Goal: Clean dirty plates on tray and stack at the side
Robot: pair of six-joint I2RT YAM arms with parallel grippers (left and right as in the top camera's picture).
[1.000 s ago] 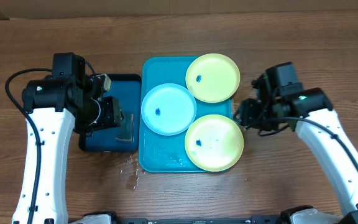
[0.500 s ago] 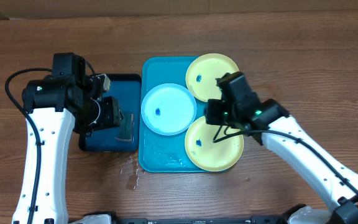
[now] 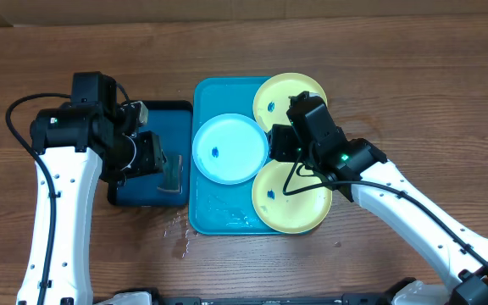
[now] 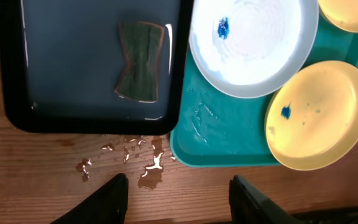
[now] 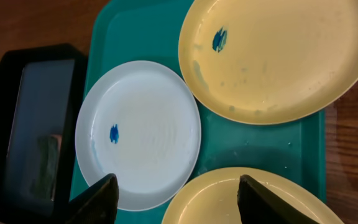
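Right gripper [image 5: 176, 200] now in from the table's right, over the tray [image 3: 214, 213] among dirty plates [image 3: 230, 148], fingers spread, empty, left gripper [image 4: 179, 194] unmoved, open, by dark tray [image 4: 92, 122] holding sponge [image 4: 140, 61]

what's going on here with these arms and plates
Two robot arms are set up to clean plates. The light blue plate, the far yellow plate and the near yellow plate all lie on the turquoise tray, each with a blue smear. The right tool hangs open over them, holding nothing. The left tool is open above the dark tray, where a green sponge lies.
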